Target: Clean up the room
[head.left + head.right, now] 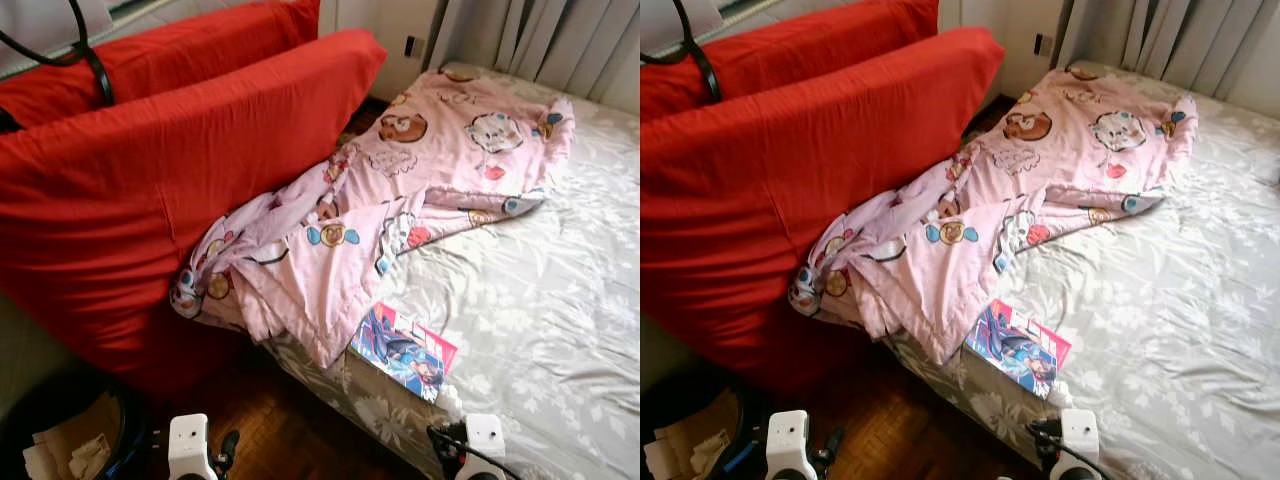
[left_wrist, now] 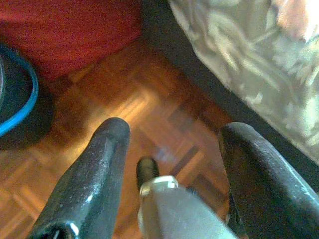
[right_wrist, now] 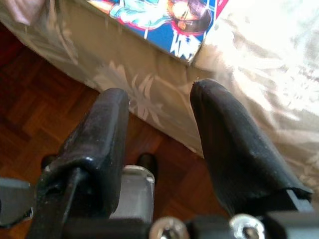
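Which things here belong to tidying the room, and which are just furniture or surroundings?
For the job:
- pink blanket, crumpled, spilling off the bed's edge
- magazine at the bed's edge
- bin with paper scraps, on the floor
- right gripper, open, near the magazine
- left gripper, open, above the floor

Just there:
- red cushions
- bed
- curtain
- parquet floor

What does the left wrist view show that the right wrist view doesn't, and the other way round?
Left wrist view: the open left claw hangs over wooden parquet floor, with a red fabric cushion and the blue rim of a dark round bin nearby.

Right wrist view: the open right claw points at the bed's edge, where a colourful illustrated comic book lies on top.

Both share the parquet floor and the grey floral bedsheet draping down the bed's side.
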